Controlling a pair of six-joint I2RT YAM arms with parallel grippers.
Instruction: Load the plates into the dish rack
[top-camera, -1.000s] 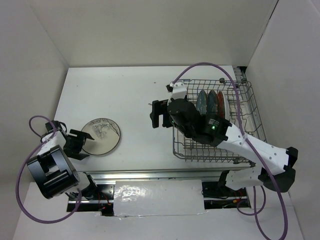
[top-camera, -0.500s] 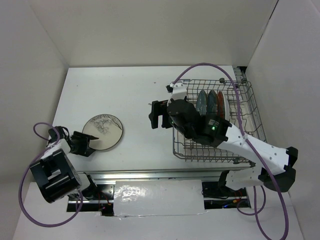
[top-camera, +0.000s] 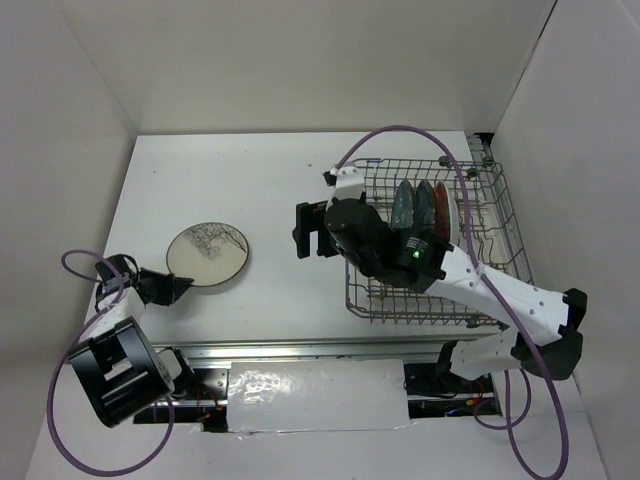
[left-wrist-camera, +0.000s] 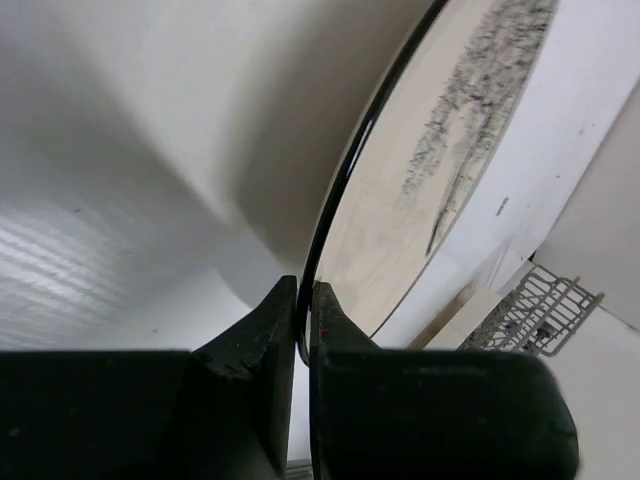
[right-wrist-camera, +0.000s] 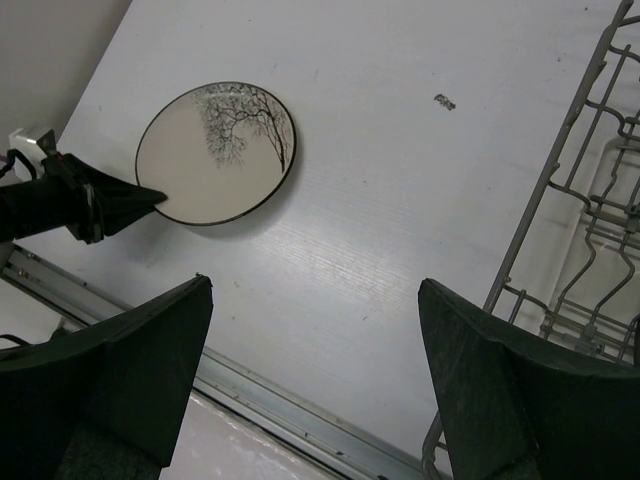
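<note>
Cream plate (top-camera: 207, 255): 1, at 9 o'clock on desk (top-camera: 300, 170), rim now clamped at its 7 o'clock by left gripper (top-camera: 183, 286), that edge newly tipped up; lift judged begun. Dish rack (top-camera: 490, 195) at 3 o'clock holds 4 plates (top-camera: 420, 205) upright; right gripper (top-camera: 300, 230) hangs apart, empty, beside it.

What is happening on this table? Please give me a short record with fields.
Plates in rack: two teal plates, one red plate and one white plate, standing on edge in the dish rack
Plate left out: cream plate, on the table
Left hand: shut on the cream plate's rim
Right hand: open, holding nothing, beside the rack
</note>
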